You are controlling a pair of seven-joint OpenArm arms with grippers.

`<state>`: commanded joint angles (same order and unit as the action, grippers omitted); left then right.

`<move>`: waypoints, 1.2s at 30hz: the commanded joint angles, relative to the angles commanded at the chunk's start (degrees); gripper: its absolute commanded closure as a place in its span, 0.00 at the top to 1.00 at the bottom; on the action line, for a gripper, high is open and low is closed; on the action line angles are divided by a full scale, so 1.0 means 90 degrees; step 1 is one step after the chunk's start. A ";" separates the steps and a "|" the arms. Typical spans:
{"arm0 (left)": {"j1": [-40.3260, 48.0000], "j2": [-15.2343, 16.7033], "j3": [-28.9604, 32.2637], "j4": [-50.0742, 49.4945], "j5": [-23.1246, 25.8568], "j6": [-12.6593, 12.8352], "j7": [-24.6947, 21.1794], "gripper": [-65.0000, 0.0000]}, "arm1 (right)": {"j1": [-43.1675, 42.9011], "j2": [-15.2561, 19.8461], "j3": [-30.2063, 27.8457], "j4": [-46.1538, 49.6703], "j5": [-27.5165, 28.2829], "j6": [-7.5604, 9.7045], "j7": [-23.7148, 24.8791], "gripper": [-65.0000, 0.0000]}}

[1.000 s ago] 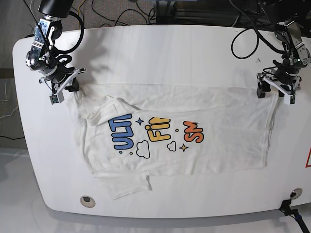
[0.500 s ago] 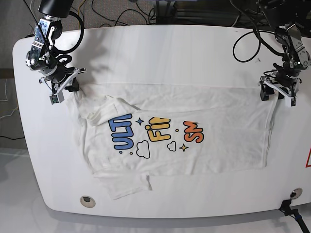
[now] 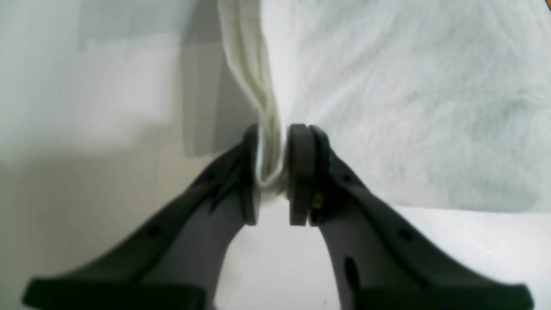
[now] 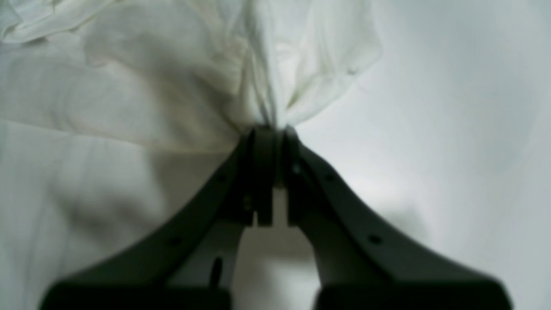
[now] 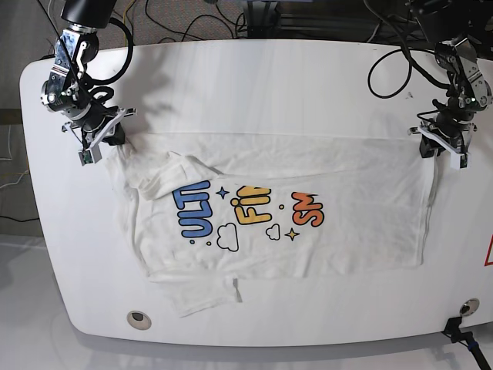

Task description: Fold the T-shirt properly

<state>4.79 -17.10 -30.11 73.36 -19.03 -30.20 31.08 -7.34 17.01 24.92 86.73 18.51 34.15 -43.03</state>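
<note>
Across the middle of the white tabletop [image 5: 254, 85] lies the T-shirt [image 5: 354, 223], print side up, with its far edge pulled taut between the two arms. Near the far right corner the left gripper [image 5: 441, 146] is clamped on a bunched fold of the shirt's hem corner. Near the far left corner the right gripper [image 5: 98, 139] is pinched tight on gathered fabric at the shirt's other far corner.

T-shirt [image 5: 308, 193] spread on white table [image 5: 254, 85], 2 corners held.
</note>
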 joint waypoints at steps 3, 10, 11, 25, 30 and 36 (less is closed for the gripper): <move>0.0020 -0.0029 0.0225 0.0010 0.0000 0.0000 0.0000 0.00 | 0.0000 0.0000 0.0000 0.0000 0.0010 0.0000 0.0000 0.00; 0.0342 -0.0039 0.0264 0.0293 -0.0010 0.0000 0.0020 0.00 | -0.0205 0.0000 0.0010 0.0029 0.0010 0.0000 0.0000 0.00; 0.0479 -0.0039 0.0264 0.0410 -0.0010 0.0000 0.0020 0.00 | -0.0274 0.0000 0.0010 0.0029 0.0010 0.0000 0.0000 0.00; 0.2393 -0.0029 0.0254 0.2081 -0.0029 -0.0010 0.0029 0.00 | -0.2002 -0.0010 0.0244 0.0987 0.0010 0.0000 0.0000 0.00; 0.3116 -0.0020 0.0254 0.2696 -0.0039 -0.0010 0.0029 0.00 | -0.2491 -0.0010 0.0410 0.1143 0.0010 0.0000 0.0000 0.00; 0.3673 -0.0020 0.0234 0.3028 -0.0049 -0.0010 0.0029 0.00 | -0.3136 -0.0010 0.0410 0.1729 0.0010 0.0000 0.0000 0.00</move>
<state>37.85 -17.27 -28.00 100.62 -19.47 -30.29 31.34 -35.56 16.92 28.62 102.29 18.59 34.15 -43.03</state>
